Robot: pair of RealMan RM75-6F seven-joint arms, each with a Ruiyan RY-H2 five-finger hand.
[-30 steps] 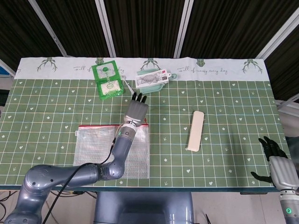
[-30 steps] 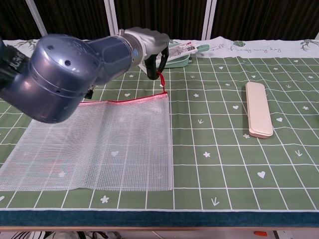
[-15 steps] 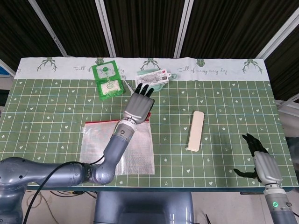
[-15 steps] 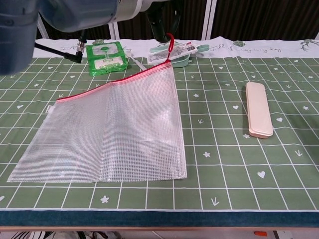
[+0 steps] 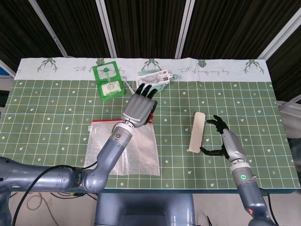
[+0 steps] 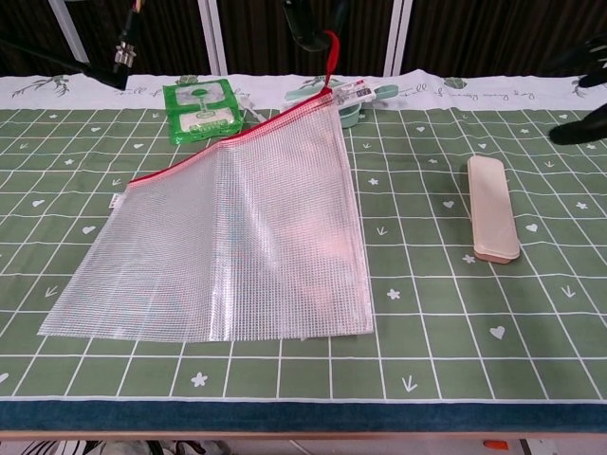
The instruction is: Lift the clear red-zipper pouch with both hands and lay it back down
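Observation:
The clear mesh pouch (image 6: pixel 237 237) with a red zipper hangs tilted: its top right corner is raised, while its left and lower edges stay on the green mat. My left hand (image 5: pixel 138 107) holds that corner up by the red zipper pull (image 6: pixel 329 52); in the chest view only its dark fingers (image 6: pixel 305 24) show at the top edge. In the head view the pouch (image 5: pixel 127 150) spreads out below the left forearm. My right hand (image 5: pixel 222 139) hovers with fingers spread and nothing in it, just right of the cream case and well apart from the pouch.
A cream oblong case (image 5: pixel 196 132) lies right of the pouch. A green packet (image 5: pixel 107 81) and a mint item with a printed card (image 5: pixel 153 78) lie at the back. The table's front edge (image 6: pixel 303 417) runs close below the pouch.
My left hand has risen, pulling the pouch's right zipper corner off the mat. My right hand has come in from the table's lower right to beside the cream case.

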